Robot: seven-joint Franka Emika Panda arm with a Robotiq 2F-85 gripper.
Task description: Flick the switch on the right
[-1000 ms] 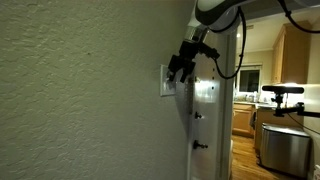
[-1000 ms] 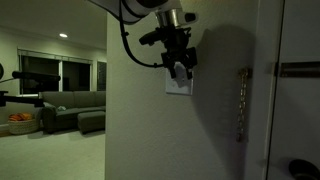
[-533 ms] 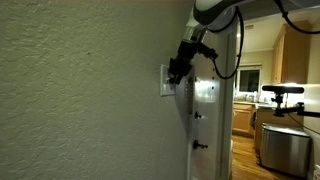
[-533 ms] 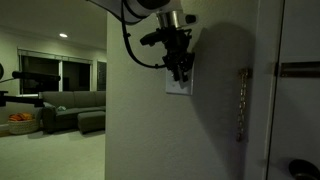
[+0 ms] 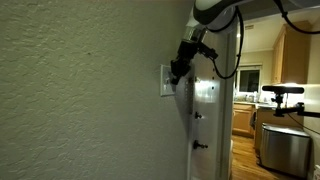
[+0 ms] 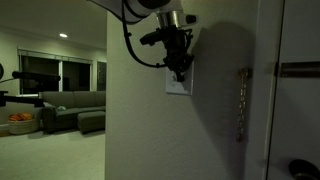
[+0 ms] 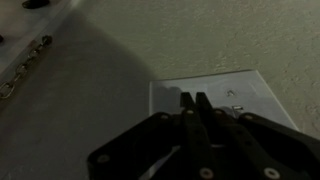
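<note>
In the wrist view the gripper (image 7: 195, 100) is seen entering from 6 o'clock. Its two fingers are drawn tightly together with the switch's toggle most likely pinched between them, so that a single narrow prodding tip is presented. The tip is laid over the left half of the white wall plate (image 7: 268, 100); whether the plastic is actually touched cannot be told. The plate's long side is run from 9 to 3 o'clock in this view, and its bare half is spread toward 3 o'clock of the tip. A small faint mark there, at about 2 o'clock of the fingertips and just beside them, is judged to be part of the plate (image 7: 235, 100); which way the switch is thrown cannot be made out. The coming move is therefore judged to be a short push on the switch, with no sideways shift first. In both exterior views the gripper (image 5: 178, 68) (image 6: 180, 68) is shown close against the upper part of the plate (image 5: 165, 86) (image 6: 178, 87). The plate's uncovered part lies at 6 o'clock of the gripper, mounted on the textured wall (image 5: 80, 90).
</note>
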